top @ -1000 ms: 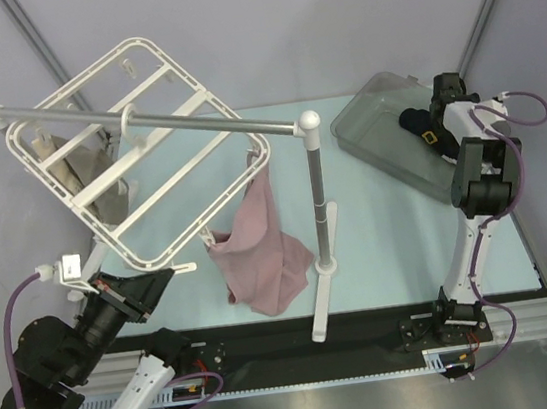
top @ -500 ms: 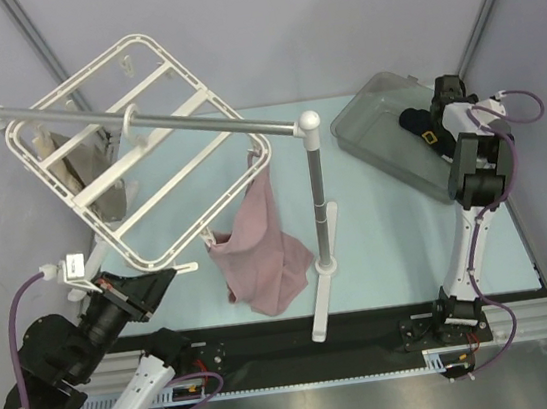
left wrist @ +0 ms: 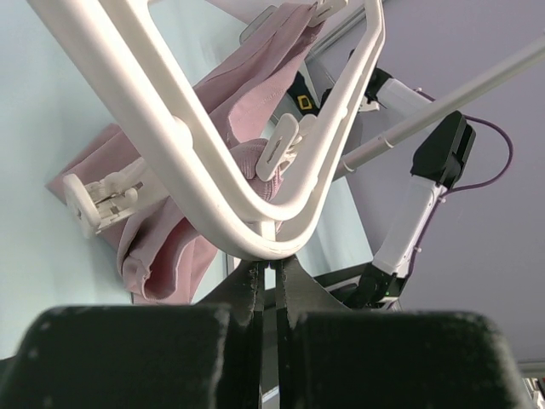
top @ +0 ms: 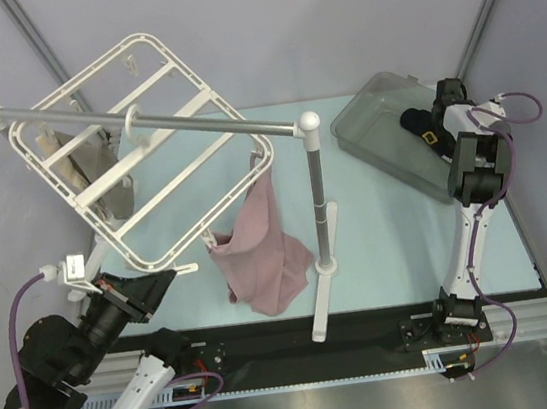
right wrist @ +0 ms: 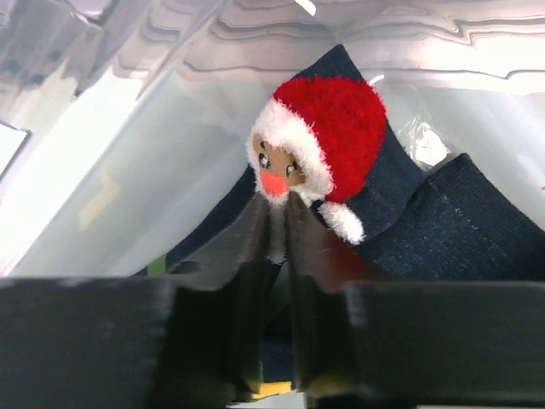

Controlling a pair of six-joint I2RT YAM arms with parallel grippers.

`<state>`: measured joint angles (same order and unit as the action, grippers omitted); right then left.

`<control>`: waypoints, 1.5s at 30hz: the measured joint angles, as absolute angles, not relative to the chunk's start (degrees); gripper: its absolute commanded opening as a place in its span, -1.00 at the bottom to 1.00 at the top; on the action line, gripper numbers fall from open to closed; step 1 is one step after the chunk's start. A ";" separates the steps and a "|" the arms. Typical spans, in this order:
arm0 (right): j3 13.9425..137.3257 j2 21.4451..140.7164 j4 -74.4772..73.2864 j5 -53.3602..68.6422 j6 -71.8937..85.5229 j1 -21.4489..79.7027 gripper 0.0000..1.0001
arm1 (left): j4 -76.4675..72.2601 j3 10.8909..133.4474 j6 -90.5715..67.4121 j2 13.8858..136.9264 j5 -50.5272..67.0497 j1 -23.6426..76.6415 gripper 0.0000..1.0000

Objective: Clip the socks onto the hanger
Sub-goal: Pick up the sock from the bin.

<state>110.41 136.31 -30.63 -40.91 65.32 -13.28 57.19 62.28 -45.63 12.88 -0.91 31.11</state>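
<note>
Inside bin [right wrist: 119,136], right gripper [right wrist: 277,206] clamped on navy socks [right wrist: 443,223], fuzzy Santa patch [right wrist: 328,128], left gripper [left wrist: 271,269] gripping hanger [left wrist: 146,95].

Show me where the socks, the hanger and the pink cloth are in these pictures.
socks [right wrist: 341,119], right wrist view, on the red hat patch.
hanger [left wrist: 170,136], left wrist view, on its thick white edge bar.
pink cloth [top: 260,257], top view, on its middle.
</note>
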 measured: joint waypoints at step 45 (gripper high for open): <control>98.02 73.82 -15.09 -6.59 16.71 -6.72 -1.00 | 57.06 62.48 -45.56 12.12 0.23 31.11 -1.00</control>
<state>98.02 73.82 -15.09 -6.59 16.71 -6.72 57.06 62.48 -45.56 12.12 0.23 31.11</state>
